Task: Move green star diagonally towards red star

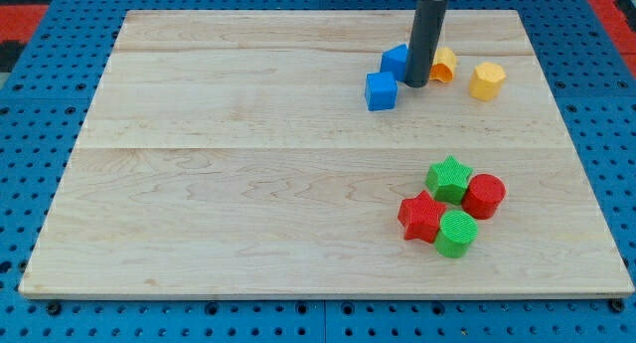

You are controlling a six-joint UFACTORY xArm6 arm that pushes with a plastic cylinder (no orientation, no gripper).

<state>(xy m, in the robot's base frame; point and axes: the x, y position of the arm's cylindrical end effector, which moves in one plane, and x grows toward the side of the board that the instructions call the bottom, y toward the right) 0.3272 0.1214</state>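
The green star (449, 178) lies at the view's lower right, touching the red star (422, 217) just below and to its left. A red cylinder (485, 196) sits right of the green star and a green cylinder (457, 234) below it, all four packed together. My tip (415, 84) is far above them near the view's top, set between a blue block (396, 60) on its left and an orange block (443, 64) on its right.
A blue cube (381, 90) lies just lower left of my tip. A yellow hexagonal block (487, 81) sits further right. The wooden board (248, 184) is bordered by a blue perforated table.
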